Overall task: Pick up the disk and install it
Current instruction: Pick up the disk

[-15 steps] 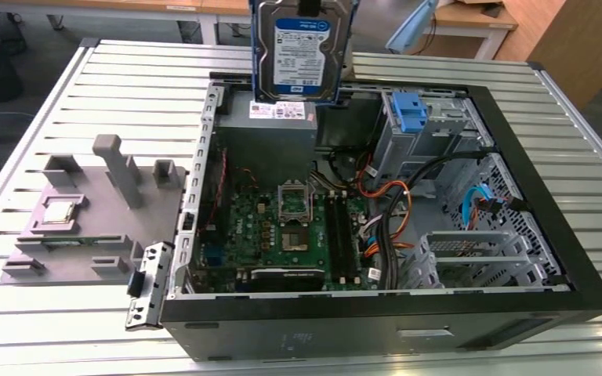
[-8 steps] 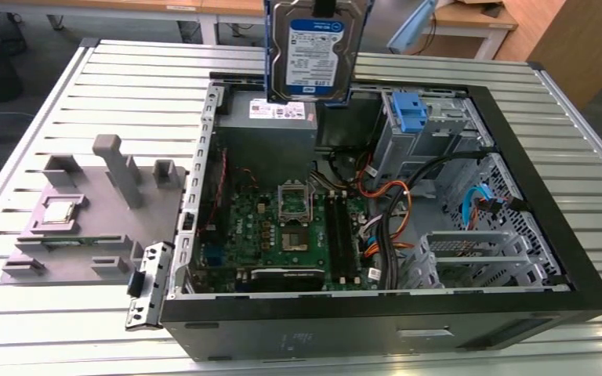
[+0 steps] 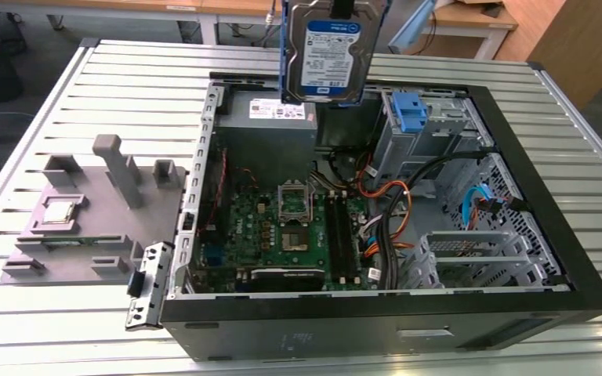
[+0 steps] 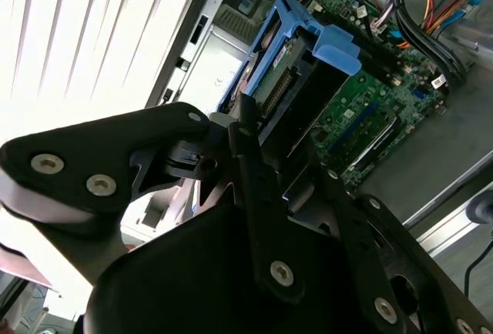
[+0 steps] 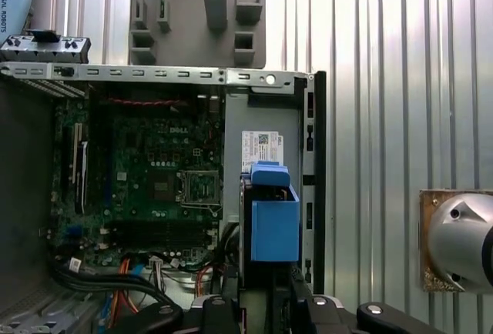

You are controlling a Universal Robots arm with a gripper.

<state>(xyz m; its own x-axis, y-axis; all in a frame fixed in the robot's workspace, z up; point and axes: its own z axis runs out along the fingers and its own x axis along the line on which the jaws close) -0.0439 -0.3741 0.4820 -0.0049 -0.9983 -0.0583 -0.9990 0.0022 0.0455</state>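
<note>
Disk (image 3: 324, 55) hangs upright in the air over the open computer case (image 3: 583, 291). Its label faces the exterior camera and the blue frame runs down both long edges. The gripper (image 5: 266, 302) is pinched tight on the frame's top end, so it's carrying the disk, not spread wide.

In the exterior view the disk's bottom edge lines up over the grey box (image 3: 270, 137) with the white label, at the back of the case. It looks lifted off the box, though the size of the gap is hard to judge. In the first wrist view the disk's blue end sits over that box, just inside the case's side wall.

There's open air on both sides of the disk. The nearest thing sticking up is the drive cage with a blue latch (image 3: 410, 110), on the exterior view's right. Lower down are the green board (image 3: 280, 227) and a tangle of cables (image 3: 395, 211). Outside the case rim, the slatted table (image 3: 60, 329) carries a grey holder block (image 3: 81, 211).
</note>
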